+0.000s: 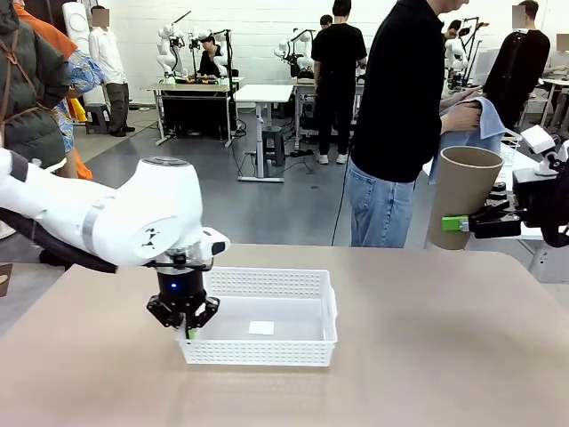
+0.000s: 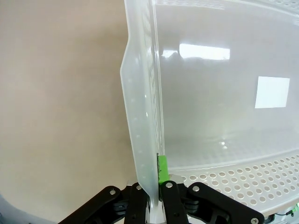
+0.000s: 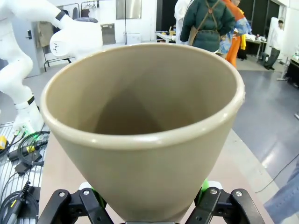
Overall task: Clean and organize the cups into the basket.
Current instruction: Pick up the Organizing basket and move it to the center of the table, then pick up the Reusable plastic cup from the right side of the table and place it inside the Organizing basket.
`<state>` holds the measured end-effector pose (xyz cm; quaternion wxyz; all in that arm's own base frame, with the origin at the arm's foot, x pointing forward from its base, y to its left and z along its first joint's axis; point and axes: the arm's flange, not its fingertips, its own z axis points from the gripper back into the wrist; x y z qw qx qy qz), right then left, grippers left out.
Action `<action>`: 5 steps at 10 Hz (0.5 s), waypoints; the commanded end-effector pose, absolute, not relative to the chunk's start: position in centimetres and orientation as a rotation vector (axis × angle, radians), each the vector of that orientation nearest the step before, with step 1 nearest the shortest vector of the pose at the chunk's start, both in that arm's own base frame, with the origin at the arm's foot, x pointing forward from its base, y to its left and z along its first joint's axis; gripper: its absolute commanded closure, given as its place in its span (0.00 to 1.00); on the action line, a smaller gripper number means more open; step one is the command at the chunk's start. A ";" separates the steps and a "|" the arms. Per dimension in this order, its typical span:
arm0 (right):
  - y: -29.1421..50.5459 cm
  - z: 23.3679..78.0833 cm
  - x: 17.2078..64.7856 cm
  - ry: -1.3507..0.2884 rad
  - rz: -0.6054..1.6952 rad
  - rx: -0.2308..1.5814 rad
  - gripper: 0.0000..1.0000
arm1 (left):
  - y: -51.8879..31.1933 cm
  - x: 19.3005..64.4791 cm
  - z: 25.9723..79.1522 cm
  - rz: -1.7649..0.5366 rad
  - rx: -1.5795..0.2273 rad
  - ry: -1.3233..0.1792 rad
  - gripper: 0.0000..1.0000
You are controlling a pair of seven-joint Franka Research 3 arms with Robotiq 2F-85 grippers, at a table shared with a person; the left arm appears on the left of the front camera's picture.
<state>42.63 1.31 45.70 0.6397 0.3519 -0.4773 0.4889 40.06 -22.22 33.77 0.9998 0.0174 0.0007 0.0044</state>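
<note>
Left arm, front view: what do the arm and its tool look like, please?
The left arm is glossy white with rounded joint housings, a grey band and a small black mark on the big round joint. Its tool is black, with a blue light on the body, linked black fingers and green pads.

Far beyond the left claw (image 1: 188,329), past the tan bench (image 1: 427,356), a glossy grey floor (image 1: 267,205) runs to a white wall (image 1: 258,27). A white table (image 1: 263,92) stands there, a dark-framed table (image 1: 191,86) just beside it, all evenly lit.
</note>
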 end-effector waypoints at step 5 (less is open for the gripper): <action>1.7 45.2 42.5 -1.090 1.128 0.811 0.38 | -25.6 40.4 33.7 0.015 0.045 -0.014 1.00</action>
